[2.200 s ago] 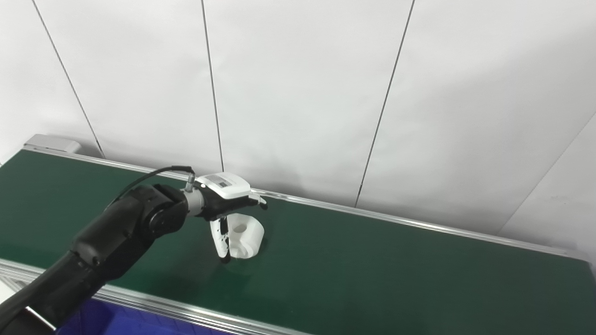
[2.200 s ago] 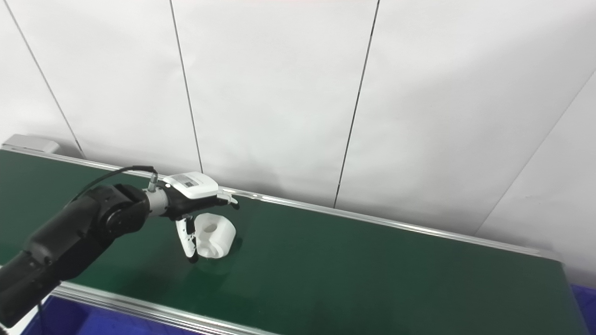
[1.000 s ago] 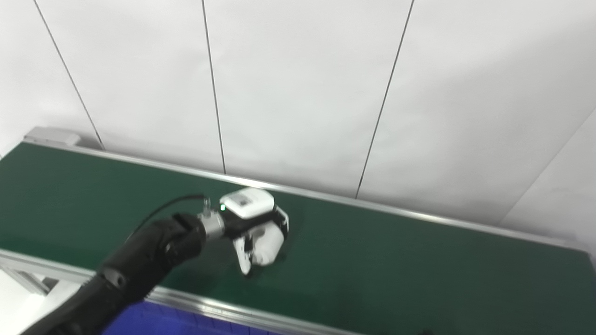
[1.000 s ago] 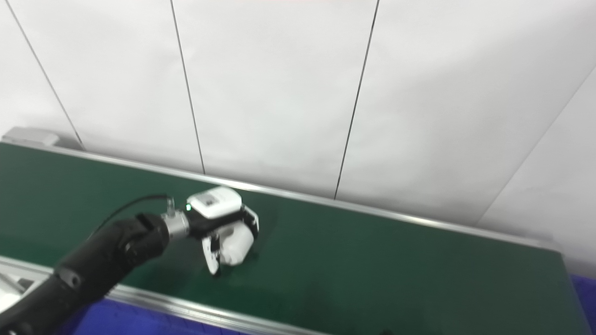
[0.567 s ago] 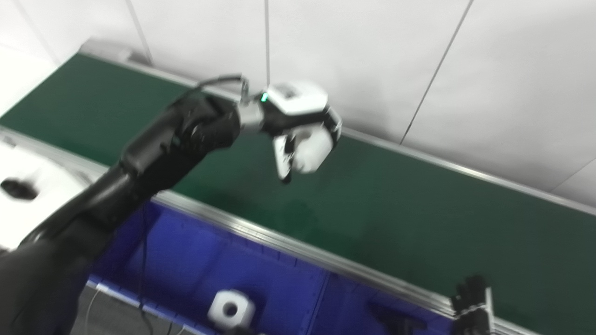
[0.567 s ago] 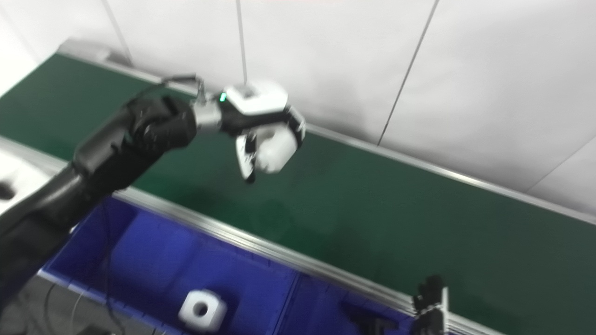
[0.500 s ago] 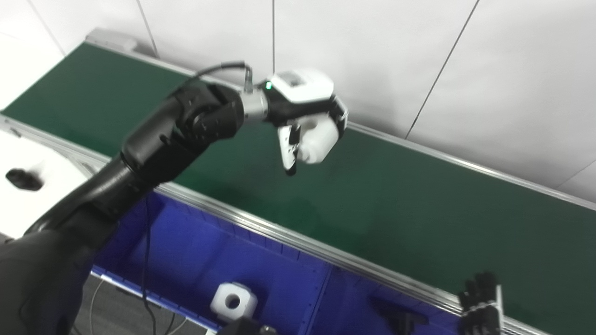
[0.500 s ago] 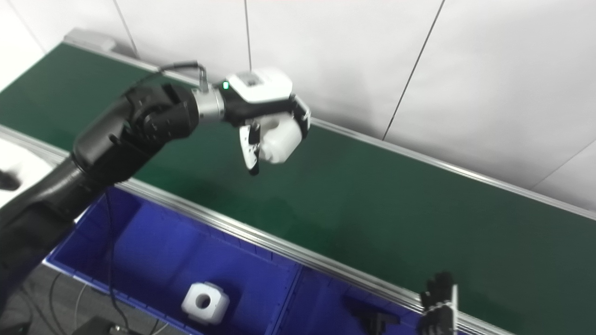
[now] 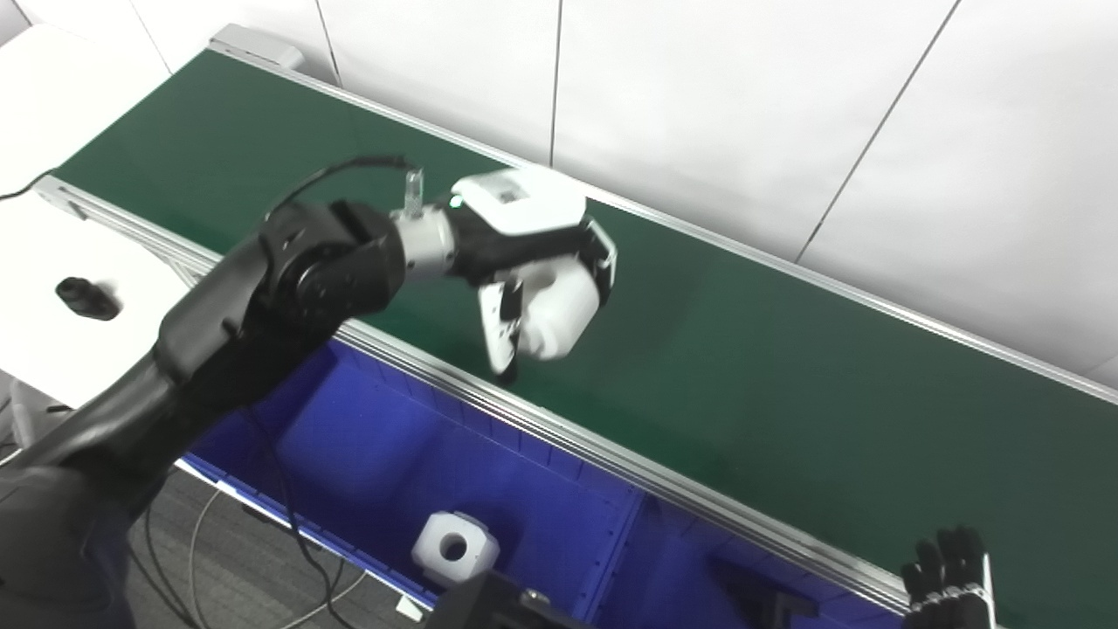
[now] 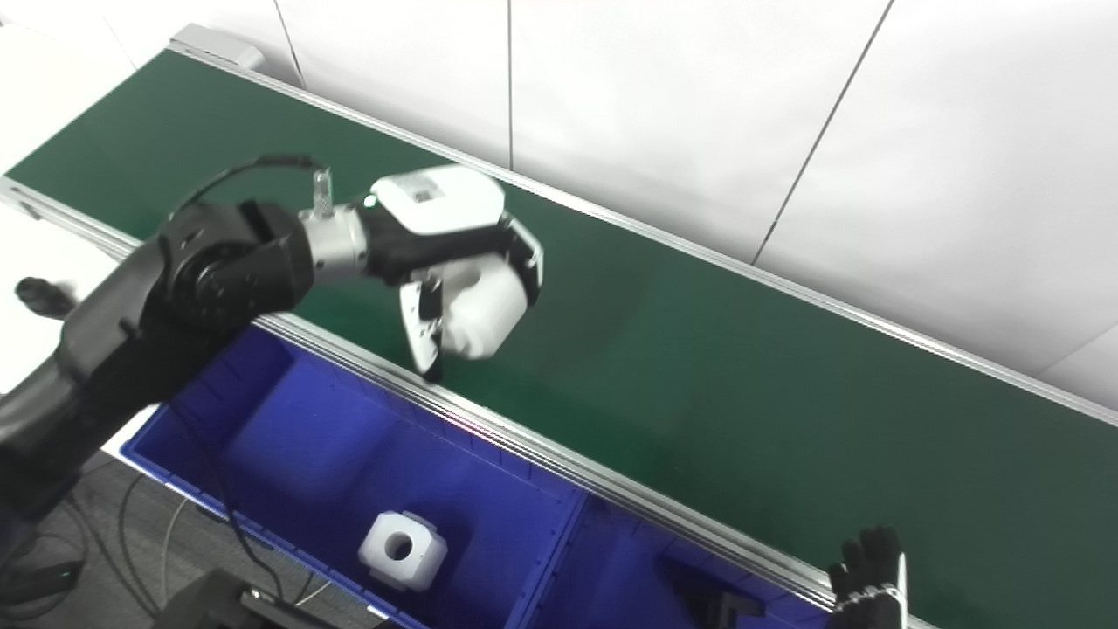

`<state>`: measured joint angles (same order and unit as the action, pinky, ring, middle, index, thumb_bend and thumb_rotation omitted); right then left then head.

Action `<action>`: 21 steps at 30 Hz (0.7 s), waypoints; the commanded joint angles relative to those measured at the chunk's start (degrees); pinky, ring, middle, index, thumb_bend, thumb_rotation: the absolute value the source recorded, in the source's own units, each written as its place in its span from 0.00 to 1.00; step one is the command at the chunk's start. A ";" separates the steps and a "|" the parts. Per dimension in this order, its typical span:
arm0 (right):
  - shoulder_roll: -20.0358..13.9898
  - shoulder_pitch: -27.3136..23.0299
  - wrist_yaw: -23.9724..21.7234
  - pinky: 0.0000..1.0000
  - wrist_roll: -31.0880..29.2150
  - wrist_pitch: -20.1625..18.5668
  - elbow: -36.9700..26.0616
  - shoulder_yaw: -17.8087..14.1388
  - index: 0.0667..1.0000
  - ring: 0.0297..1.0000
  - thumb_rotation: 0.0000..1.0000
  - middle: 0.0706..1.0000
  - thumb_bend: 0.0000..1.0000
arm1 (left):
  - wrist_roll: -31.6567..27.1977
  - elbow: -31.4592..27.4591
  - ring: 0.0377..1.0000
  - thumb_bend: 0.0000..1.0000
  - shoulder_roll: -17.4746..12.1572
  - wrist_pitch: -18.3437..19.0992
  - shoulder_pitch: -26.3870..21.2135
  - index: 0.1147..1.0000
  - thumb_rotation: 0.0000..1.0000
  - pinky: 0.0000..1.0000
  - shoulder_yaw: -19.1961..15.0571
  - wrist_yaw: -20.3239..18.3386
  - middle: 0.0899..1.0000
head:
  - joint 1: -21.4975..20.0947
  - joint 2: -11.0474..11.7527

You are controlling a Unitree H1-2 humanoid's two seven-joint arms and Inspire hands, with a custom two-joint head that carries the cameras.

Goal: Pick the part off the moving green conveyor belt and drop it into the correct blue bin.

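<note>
belt (image 9: 786,384): matt dark green, smooth, faint sheen | belt rail (image 9: 611,459): brushed silvery metal, ribbed | part (image 9: 559,306): white smooth plastic, satin | left hand (image 9: 533,231): glossy white shell, black matt fingers | blue bin (image 10: 288,437): glossy blue plastic | binned block (image 10: 402,549): white plastic, matt | wall (image 9: 742,114): matt white panels

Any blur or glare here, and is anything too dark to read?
Left eye view: left hand and its white part slightly motion-blurred. Right eye view: the same softness; a small glint on the belt's near rail; dark shape in the right blue bin unreadable.
</note>
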<state>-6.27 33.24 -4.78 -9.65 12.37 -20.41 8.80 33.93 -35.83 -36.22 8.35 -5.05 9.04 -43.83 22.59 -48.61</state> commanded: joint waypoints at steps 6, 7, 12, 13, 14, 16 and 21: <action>1.56 1.18 -0.58 1.00 -0.18 1.31 -0.50 0.18 1.00 1.00 1.00 1.00 0.93 | 5.00 -3.94 0.33 0.52 4.14 -1.02 11.75 0.45 0.00 0.28 0.52 5.09 0.37 | -1.83 0.63; 1.72 1.27 -0.54 1.00 -0.16 1.14 -0.55 0.19 1.00 1.00 1.00 1.00 0.93 | 6.59 -3.96 0.34 0.52 5.13 -1.64 13.62 0.45 0.00 0.29 0.92 6.17 0.38 | -1.83 0.63; 2.21 1.40 -0.87 1.00 0.09 1.78 0.25 0.35 1.00 1.00 1.00 1.00 0.93 | 15.95 -1.32 0.34 0.52 10.28 -7.02 21.96 0.45 0.00 0.29 2.74 15.77 0.38 | -2.84 1.33; 2.32 1.39 -0.87 1.00 0.17 1.83 0.35 0.38 1.00 1.00 1.00 1.00 0.94 | 18.09 -0.40 0.32 0.52 11.37 -8.01 23.29 0.45 0.00 0.27 3.06 17.99 0.36 | -3.09 1.35; 2.38 1.40 -0.86 1.00 0.32 1.88 0.42 0.39 1.00 1.00 1.00 1.00 0.94 | 19.86 0.60 0.32 0.52 12.19 -9.14 24.35 0.45 0.00 0.27 3.30 20.20 0.35 | -3.14 1.35; 2.53 1.35 -0.81 1.00 0.61 1.87 0.52 0.38 1.00 1.00 1.00 1.00 0.94 | 21.75 2.39 0.30 0.52 13.09 -10.99 25.44 0.45 0.00 0.27 3.37 23.22 0.34 | -3.46 1.42; 2.85 1.26 -0.78 1.00 0.75 1.74 0.52 0.37 1.00 1.00 1.00 1.00 0.95 | 23.35 5.35 0.33 0.52 13.06 -13.99 25.40 0.45 0.00 0.30 3.77 25.70 0.36 | -4.00 1.61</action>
<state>-3.91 34.30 -5.01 -8.61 12.38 -18.55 9.11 56.72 -29.76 -22.44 -3.57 21.24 12.73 -20.58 18.81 -46.93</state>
